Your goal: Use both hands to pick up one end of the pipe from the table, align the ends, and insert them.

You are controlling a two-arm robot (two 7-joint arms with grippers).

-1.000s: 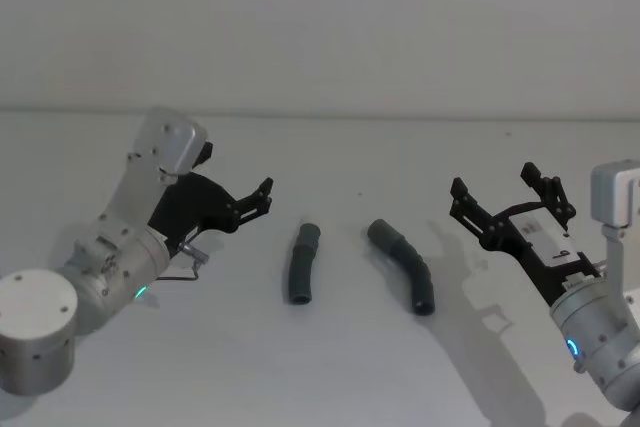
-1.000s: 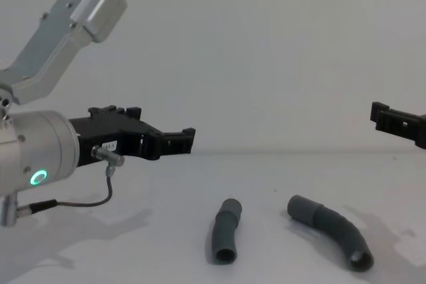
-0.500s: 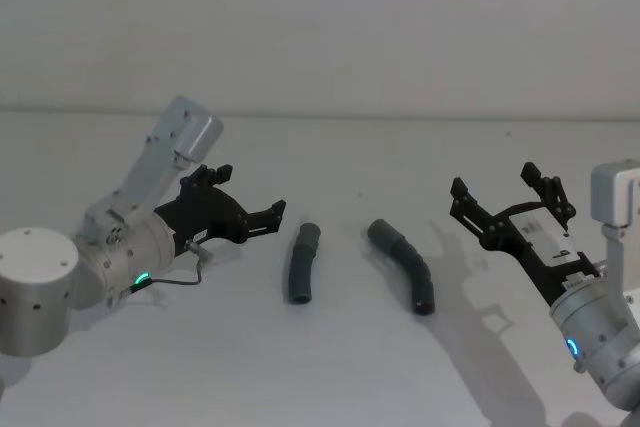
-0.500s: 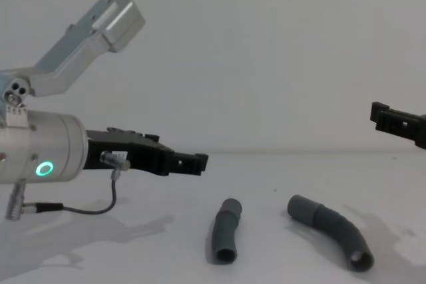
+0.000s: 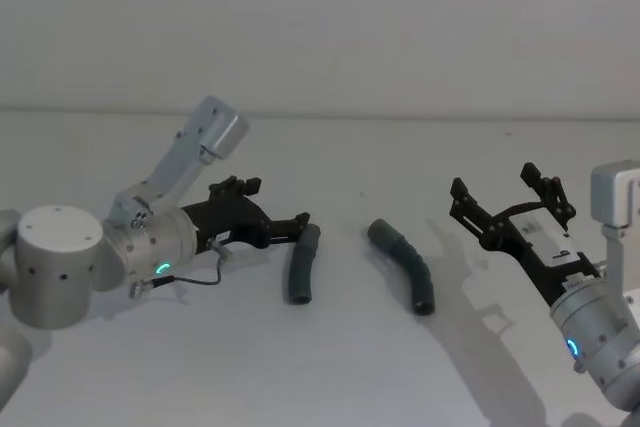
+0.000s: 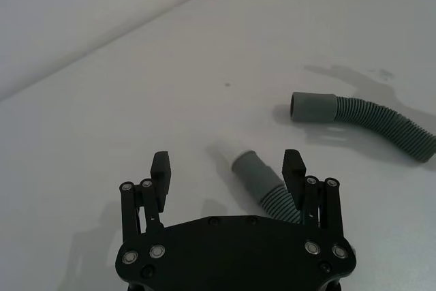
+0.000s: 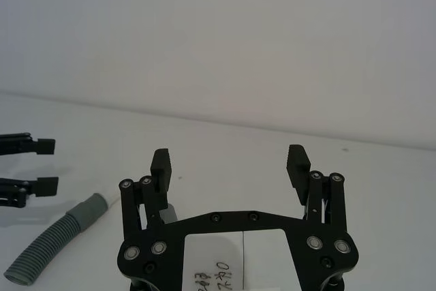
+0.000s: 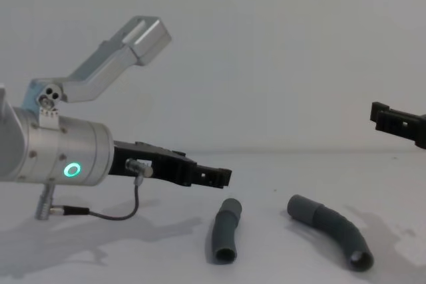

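Two dark grey ribbed pipe pieces lie on the off-white table (image 5: 330,367). The left piece (image 5: 300,265) (image 8: 225,231) has a grey spigot end (image 6: 228,151). The right piece (image 5: 403,265) (image 8: 331,229) has a wider grey sleeve end (image 6: 313,107). My left gripper (image 5: 278,207) (image 8: 216,176) hovers open just left of the left piece's far end. In the left wrist view that end (image 6: 253,174) lies between the open left gripper (image 6: 227,165) fingers, close to one finger. My right gripper (image 5: 500,187) (image 7: 229,160) stands open and raised, right of the right piece.
A thin cable (image 8: 113,212) hangs from the left arm's silver wrist, which carries a green ring light (image 8: 71,169). The table meets a plain wall (image 5: 320,27) at the back. The right wrist view shows a pipe piece (image 7: 54,243) and the left gripper's fingers (image 7: 37,146) farther off.
My left arm has swung right and lower, bringing its open gripper up to the left piece's far end. The right arm and both pipe pieces have not moved.
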